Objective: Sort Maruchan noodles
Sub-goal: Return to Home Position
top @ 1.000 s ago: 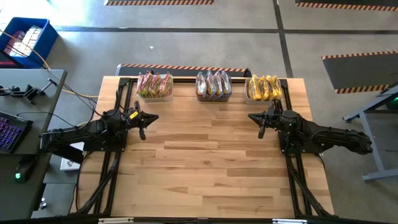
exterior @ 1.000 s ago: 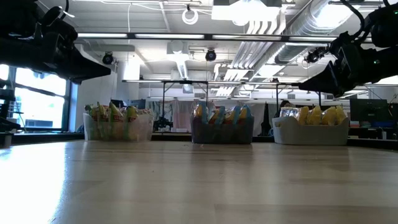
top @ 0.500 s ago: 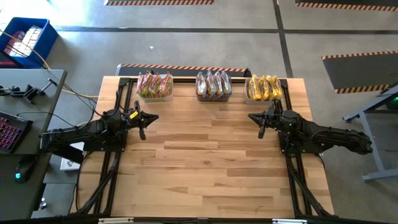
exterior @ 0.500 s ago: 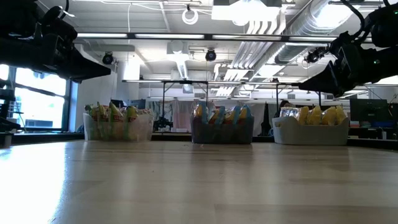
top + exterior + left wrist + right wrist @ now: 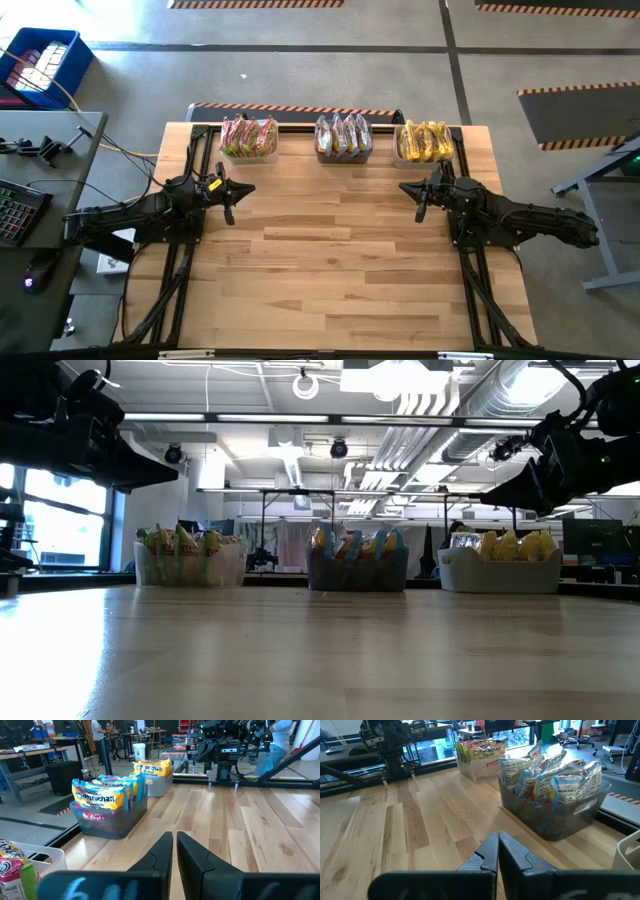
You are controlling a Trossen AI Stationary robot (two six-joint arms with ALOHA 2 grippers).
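All the Maruchan noodle packets stand on edge in three bins along the table's far edge. The left bin (image 5: 248,138) holds green-red packets, the middle bin (image 5: 343,137) blue-yellow ones, and the right bin (image 5: 424,142) yellow ones. The low view shows the same bins in a row: left bin (image 5: 188,558), middle bin (image 5: 357,560), right bin (image 5: 500,563). My left gripper (image 5: 232,193) hovers shut and empty, near of the left bin. My right gripper (image 5: 420,195) hovers shut and empty, near of the right bin. Both shut finger pairs show in the wrist views: left gripper (image 5: 174,846), right gripper (image 5: 498,844).
Bare wooden table (image 5: 330,270) stretches from the grippers to the near edge. A striped bar (image 5: 295,108) runs behind the bins. A desk with a keyboard (image 5: 15,210) stands left of the table. People stand in the room beyond (image 5: 100,735).
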